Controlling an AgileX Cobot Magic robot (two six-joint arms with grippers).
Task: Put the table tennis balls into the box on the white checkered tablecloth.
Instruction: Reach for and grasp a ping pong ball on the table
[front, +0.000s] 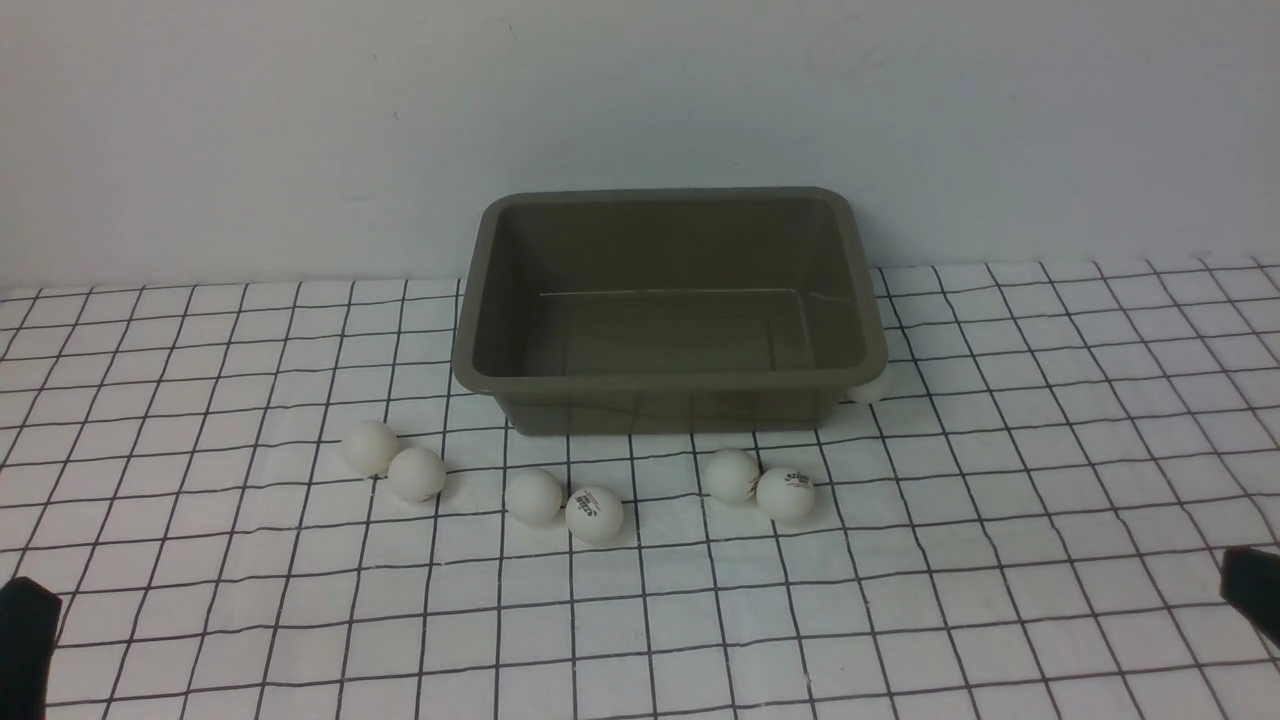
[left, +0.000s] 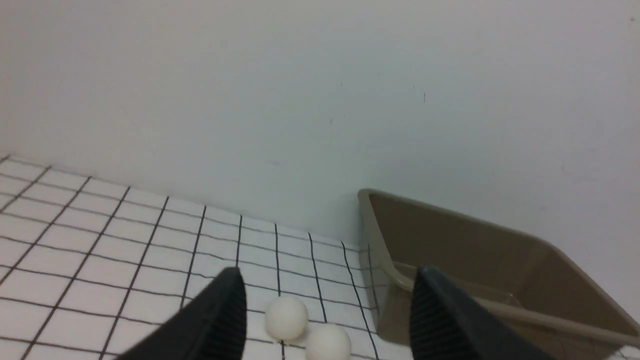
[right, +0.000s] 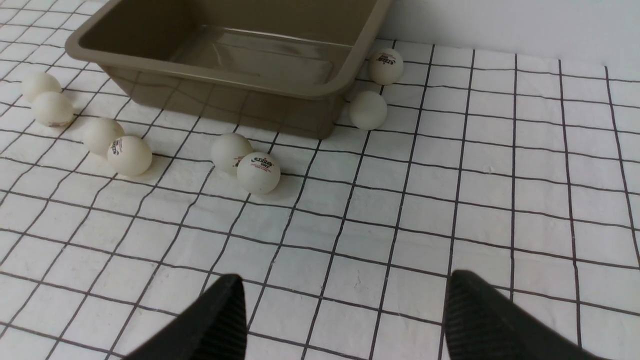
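Overall, the balls (front: 595, 515) look matte white; some bear logos.

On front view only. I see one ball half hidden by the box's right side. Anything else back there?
Observer: Yes. The right wrist view shows two balls beside that wall of the box: the partly hidden one and another farther back.
Operator: Any print on the far one?
Observer: Yes, a dark printed logo faces the right wrist camera.
Operator: I only get dark edges of the arms. Is the left end effector open?
Observer: Yes. In the left wrist view, the left end effector has its jaws apart with nothing gripped.
Operator: And the right?
Observer: The right end effector is open too, with bare checkered cloth showing between its jaws.
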